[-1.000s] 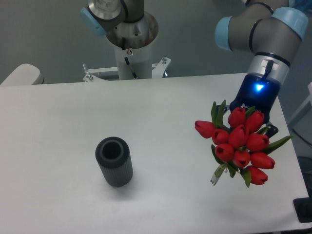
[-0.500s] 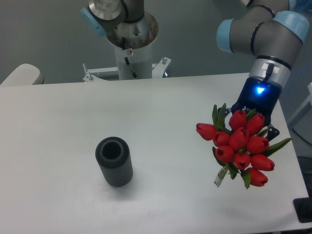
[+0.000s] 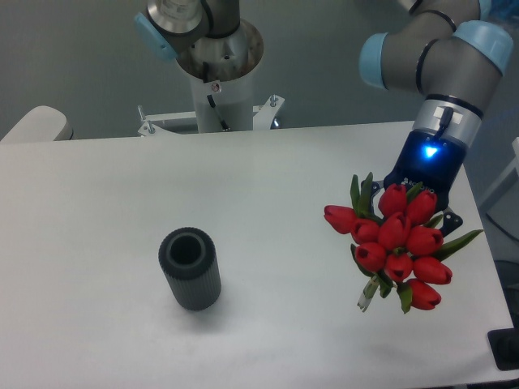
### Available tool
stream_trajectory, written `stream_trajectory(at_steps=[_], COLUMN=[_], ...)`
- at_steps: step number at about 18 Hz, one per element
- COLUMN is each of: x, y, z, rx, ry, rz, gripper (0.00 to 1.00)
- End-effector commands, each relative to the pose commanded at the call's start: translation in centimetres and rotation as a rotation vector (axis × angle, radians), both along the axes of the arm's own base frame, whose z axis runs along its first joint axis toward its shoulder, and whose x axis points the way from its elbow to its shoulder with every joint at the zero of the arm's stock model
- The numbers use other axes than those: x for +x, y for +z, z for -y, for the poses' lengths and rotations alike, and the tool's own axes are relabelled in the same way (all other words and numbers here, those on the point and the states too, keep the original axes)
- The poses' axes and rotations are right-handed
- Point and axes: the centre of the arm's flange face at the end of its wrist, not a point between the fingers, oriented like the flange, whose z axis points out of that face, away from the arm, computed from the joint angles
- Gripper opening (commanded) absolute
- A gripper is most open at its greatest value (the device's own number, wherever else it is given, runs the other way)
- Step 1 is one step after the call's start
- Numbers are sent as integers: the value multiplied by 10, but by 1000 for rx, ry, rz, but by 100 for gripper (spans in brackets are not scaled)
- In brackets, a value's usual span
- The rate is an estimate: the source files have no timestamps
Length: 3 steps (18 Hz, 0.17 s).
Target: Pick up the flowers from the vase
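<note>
The flowers (image 3: pixel 396 241), a tight bunch of red tulip buds with green leaves and pale stems, hang over the right side of the table, well apart from the vase. My gripper (image 3: pixel 415 203) is shut on the bunch from behind and above. Its fingertips are hidden by the buds, and its wrist shows a blue light. The stems point down and left, well above the table top. The vase (image 3: pixel 190 269), a dark grey ribbed cylinder with a hollow top, stands upright and empty at the left centre of the table.
The white table (image 3: pixel 268 186) ends close to the bunch on the right and at the front. The arm's base column (image 3: pixel 219 73) stands behind the far edge. A dark object (image 3: pixel 507 348) sits at the lower right corner.
The gripper and the bunch have stayed almost where they were. The vase has not moved.
</note>
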Motion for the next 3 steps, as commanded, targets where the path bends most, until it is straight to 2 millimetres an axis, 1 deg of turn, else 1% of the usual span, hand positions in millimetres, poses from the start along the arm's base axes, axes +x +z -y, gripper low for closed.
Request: stream_trajectory(at_steps=[3], x=[0], y=[-1], z=[0], rx=[0], ry=[0], rz=[1], gripper=[33])
